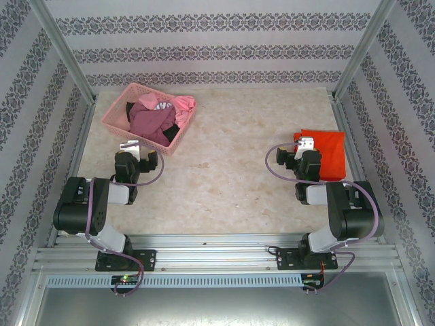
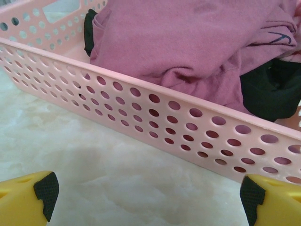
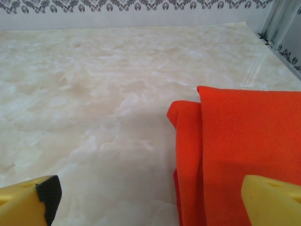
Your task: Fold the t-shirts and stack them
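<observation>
The bright orange-red t-shirt (image 1: 331, 153) lies folded flat at the right side of the table. My right gripper (image 1: 306, 142) hovers at its left edge. In the right wrist view this t-shirt (image 3: 244, 141) shows layered folds, and the right gripper (image 3: 150, 200) is open, its right finger over the cloth and its left finger over bare table. The salmon-pink t-shirt (image 1: 182, 103) is bunched at the far right corner of the pink basket (image 1: 114, 109). My left gripper (image 1: 129, 145) is open just in front of the basket's near wall (image 2: 155, 113), holding nothing (image 2: 148, 200).
A maroon garment (image 2: 188, 42) and a black one (image 2: 273, 89) fill the basket beside the pink tee. The marble-pattern table (image 1: 224, 176) stretches between both arms. Patterned walls and metal posts (image 1: 64, 54) enclose the table.
</observation>
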Controlling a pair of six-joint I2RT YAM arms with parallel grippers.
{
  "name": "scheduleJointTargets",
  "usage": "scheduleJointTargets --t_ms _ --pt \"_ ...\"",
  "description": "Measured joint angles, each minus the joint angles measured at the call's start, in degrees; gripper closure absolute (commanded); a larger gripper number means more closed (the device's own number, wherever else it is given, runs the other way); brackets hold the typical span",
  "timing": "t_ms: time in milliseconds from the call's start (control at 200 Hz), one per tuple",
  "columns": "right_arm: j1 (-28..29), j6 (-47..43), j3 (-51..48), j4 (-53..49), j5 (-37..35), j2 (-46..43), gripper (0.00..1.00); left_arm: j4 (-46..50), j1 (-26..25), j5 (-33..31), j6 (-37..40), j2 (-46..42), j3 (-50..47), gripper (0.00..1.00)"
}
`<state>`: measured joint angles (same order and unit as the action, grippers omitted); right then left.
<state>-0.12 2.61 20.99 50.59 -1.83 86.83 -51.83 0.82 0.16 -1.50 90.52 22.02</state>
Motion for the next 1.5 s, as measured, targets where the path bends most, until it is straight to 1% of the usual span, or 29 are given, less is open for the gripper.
scheduleJointTargets --t_ms 80,155,270,355,430,500,570,699,764,839,874,1044,1134,1224,1329,1504 --pt "0.0 0.0 0.0 0.0 0.0 0.0 0.02 -1.9 0.0 -1.3 0.0 -0.3 -1.5 0.00" --pt "0.0 0.0 0.0 -0.4 0.0 -0.5 0.02 -2.2 0.0 -2.6 -0.2 -2.6 -3.7 0.00" --pt "0.4 -0.2 0.1 -4.2 0.0 -5.1 0.02 -0.3 0.0 -4.8 -0.6 -10.4 -6.0 0.00" --pt "1.2 -1.1 0.9 -9.1 0.2 -10.9 0.02 3.6 -0.1 -6.3 -0.8 -18.9 -5.9 0.00" --pt "2.9 -2.1 2.8 -14.4 0.3 -15.6 0.02 9.4 -0.6 -7.6 -1.2 -25.9 -3.7 0.00" --pt "4.9 -3.0 5.1 -18.3 0.6 -19.2 0.02 13.9 -1.6 -8.2 -2.2 -29.2 -0.5 0.00" --pt "7.6 -3.4 7.3 -21.6 0.9 -21.6 0.02 18.1 -3.0 -8.7 -3.7 -29.8 3.3 0.00" --pt "14.2 -4.3 10.8 -26.5 1.1 -23.1 0.02 27.6 -6.6 -11.0 -10.4 -26.0 12.1 0.00" --pt "17.5 -4.3 12.2 -28.7 1.3 -23.0 0.02 32.5 -8.8 -12.7 -15.5 -22.6 16.8 0.00" --pt "20.1 -4.3 13.3 -30.0 1.6 -22.8 0.02 37.1 -10.7 -14.1 -20.6 -19.4 20.5 0.00" --pt "21.3 -4.3 13.9 -30.7 1.9 -22.3 0.02 39.7 -11.8 -15.0 -24.1 -17.0 22.6 0.00" --pt "24.8 -4.1 15.8 -32.5 2.8 -19.5 0.02 49.0 -14.9 -17.5 -35.5 -8.2 29.1 0.00" --pt "25.1 -4.0 16.0 -32.9 3.0 -18.5 0.02 54.1 -15.4 -18.5 -40.4 -4.3 32.6 0.00" --pt "25.1 -3.9 16.3 -33.4 3.0 -17.7 0.02 58.2 -15.4 -20.5 -45.7 -2.3 34.6 0.00" --pt "25.1 -3.9 16.7 -33.8 3.0 -16.9 0.02 62.1 -15.4 -23.0 -51.7 -1.7 34.8 0.05" --pt "25.1 -3.9 17.2 -34.4 3.0 -15.7 0.02 66.9 -14.4 -24.0 -58.7 2.5 37.6 0.21"
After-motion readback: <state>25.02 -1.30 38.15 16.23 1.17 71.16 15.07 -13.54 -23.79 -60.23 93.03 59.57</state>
